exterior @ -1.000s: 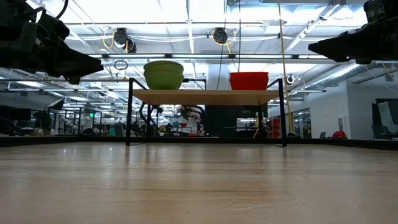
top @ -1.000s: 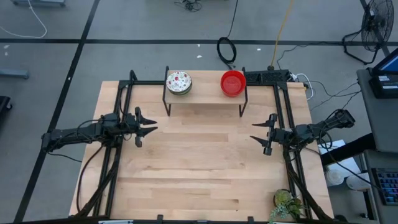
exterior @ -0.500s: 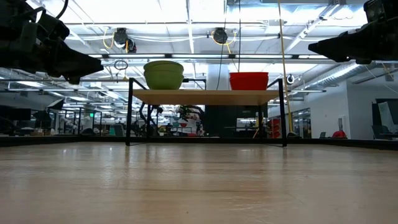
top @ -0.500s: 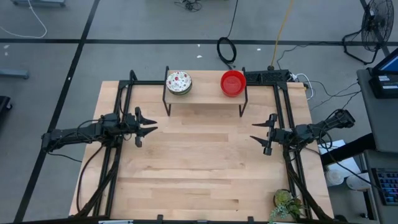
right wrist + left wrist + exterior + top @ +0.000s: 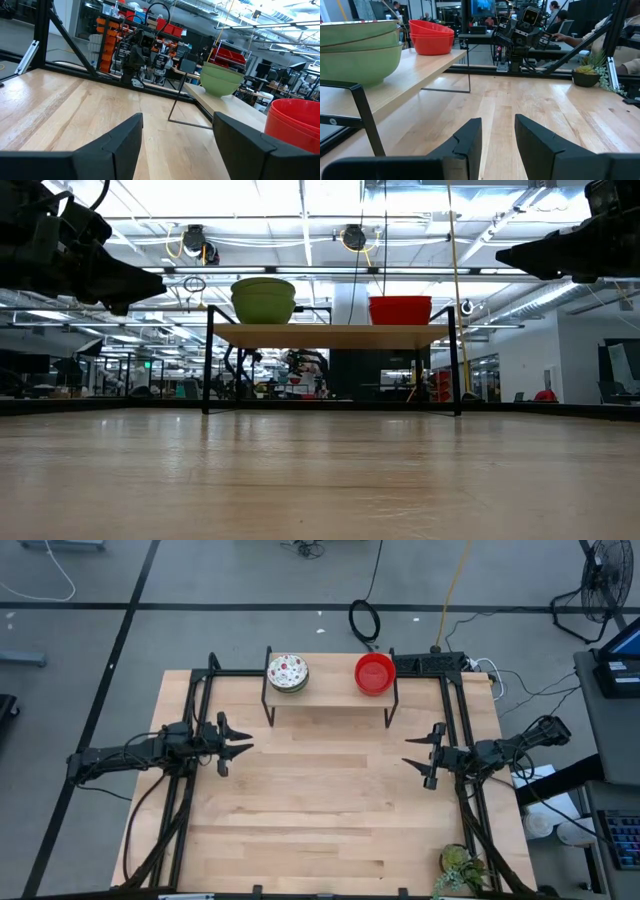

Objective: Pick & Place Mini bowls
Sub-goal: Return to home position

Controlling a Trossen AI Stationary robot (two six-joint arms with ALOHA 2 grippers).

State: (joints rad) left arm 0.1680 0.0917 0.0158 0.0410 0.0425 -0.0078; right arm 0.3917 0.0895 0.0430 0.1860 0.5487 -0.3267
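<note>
Two stacks of mini bowls stand by their bases on a small raised wooden shelf (image 5: 330, 695) at the table's far side. The left stack (image 5: 288, 671) is white with red speckles inside and green outside (image 5: 263, 299). The right stack (image 5: 374, 673) is solid red (image 5: 400, 309). My left gripper (image 5: 238, 747) hangs level above the table near its left edge, open and with nothing in it (image 5: 497, 122). My right gripper (image 5: 420, 755) hangs near the right edge, open wider and with nothing in it (image 5: 177, 117). Both point toward the table's middle, well short of the shelf.
The shelf stands on thin black legs (image 5: 208, 360) with open room beneath it. Black frame rails (image 5: 198, 700) run along the table's left and right sides. A small potted plant (image 5: 462, 868) sits at the near right corner. The wood between the arms is bare.
</note>
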